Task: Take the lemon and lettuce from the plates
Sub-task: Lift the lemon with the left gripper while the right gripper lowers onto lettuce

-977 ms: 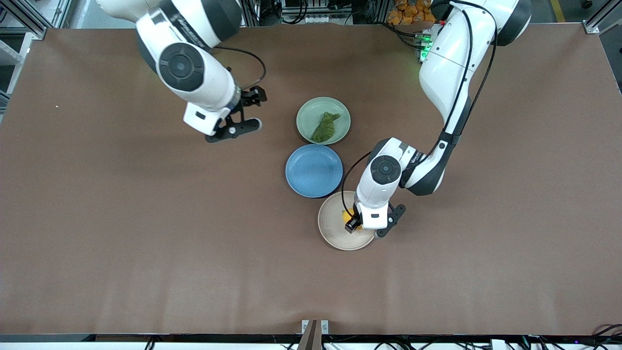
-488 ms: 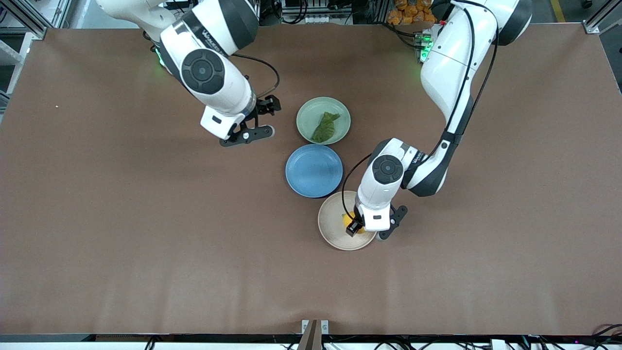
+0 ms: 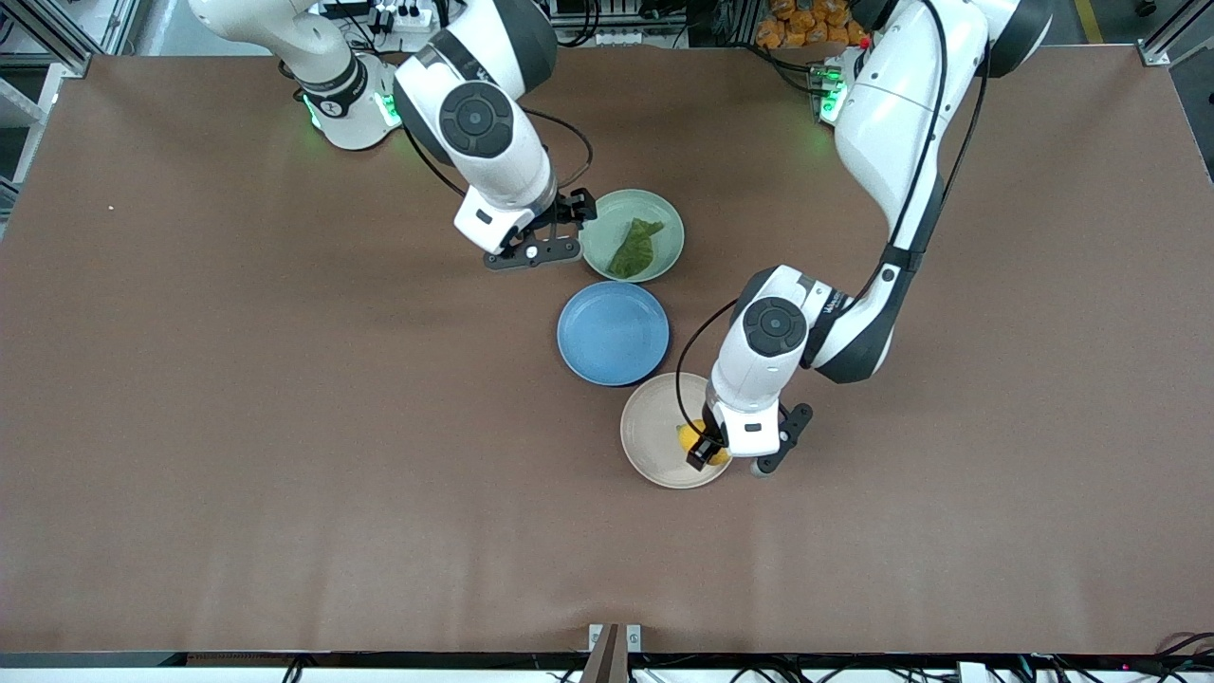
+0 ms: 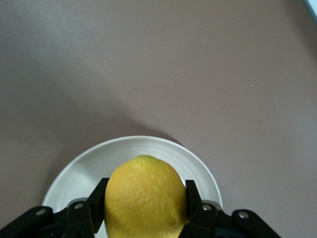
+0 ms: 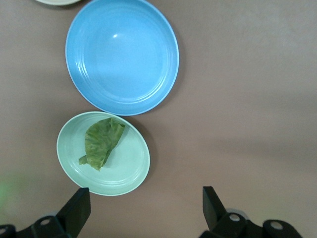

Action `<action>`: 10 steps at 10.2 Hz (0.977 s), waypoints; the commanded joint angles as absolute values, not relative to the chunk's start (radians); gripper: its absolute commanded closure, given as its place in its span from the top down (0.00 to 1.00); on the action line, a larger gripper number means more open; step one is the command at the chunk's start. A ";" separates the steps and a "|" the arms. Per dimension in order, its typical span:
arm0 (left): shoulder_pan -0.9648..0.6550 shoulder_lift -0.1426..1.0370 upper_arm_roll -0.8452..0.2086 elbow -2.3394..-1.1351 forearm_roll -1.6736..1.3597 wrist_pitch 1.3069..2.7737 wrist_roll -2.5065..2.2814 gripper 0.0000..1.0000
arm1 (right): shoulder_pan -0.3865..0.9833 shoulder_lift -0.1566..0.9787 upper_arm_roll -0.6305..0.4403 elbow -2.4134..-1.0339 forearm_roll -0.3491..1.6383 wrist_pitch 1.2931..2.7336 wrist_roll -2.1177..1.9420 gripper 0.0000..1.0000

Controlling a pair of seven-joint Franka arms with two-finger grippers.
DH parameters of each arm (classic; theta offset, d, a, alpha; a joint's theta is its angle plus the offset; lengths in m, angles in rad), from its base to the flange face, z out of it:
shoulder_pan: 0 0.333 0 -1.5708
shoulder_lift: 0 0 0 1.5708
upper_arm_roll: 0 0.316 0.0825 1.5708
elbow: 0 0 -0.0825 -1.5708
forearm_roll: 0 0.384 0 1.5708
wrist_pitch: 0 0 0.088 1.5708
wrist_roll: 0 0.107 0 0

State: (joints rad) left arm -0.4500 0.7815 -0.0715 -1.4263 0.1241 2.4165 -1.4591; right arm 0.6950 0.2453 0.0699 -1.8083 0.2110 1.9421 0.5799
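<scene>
The yellow lemon (image 4: 144, 196) sits between the fingers of my left gripper (image 4: 146, 188), which is shut on it over the beige plate (image 4: 79, 168). In the front view the lemon (image 3: 688, 436) shows beside that gripper (image 3: 709, 448), over the part of the beige plate (image 3: 650, 446) toward the left arm's end. The dark green lettuce (image 3: 634, 249) lies on the mint plate (image 3: 664, 223). My right gripper (image 3: 560, 230) hangs open and empty over the table just beside that plate's rim. The right wrist view shows the lettuce (image 5: 101, 141), the mint plate (image 5: 130, 168) and the gripper (image 5: 144, 198).
An empty blue plate (image 3: 614, 333) lies between the two plates, close to both, and is also in the right wrist view (image 5: 122, 54). Brown tabletop (image 3: 285, 427) spreads wide around the three plates.
My right arm has moved a short way to the mint plate's rim. My left gripper, shut on the lemon, has shifted slightly toward the left arm's end of the beige plate.
</scene>
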 commanded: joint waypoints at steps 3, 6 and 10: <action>-0.410 0.689 -0.083 -1.447 0.147 2.205 -1.340 0.00 | 0.793 0.259 0.061 -1.931 0.222 2.153 0.733 1.00; -0.384 0.658 -0.084 -1.448 0.140 2.082 -1.191 0.00 | 0.873 0.348 0.061 -1.930 0.219 2.264 0.865 1.00; -0.328 0.583 -0.083 -1.511 0.141 1.987 -0.860 0.00 | 0.939 0.437 0.060 -1.925 0.216 2.385 0.965 1.00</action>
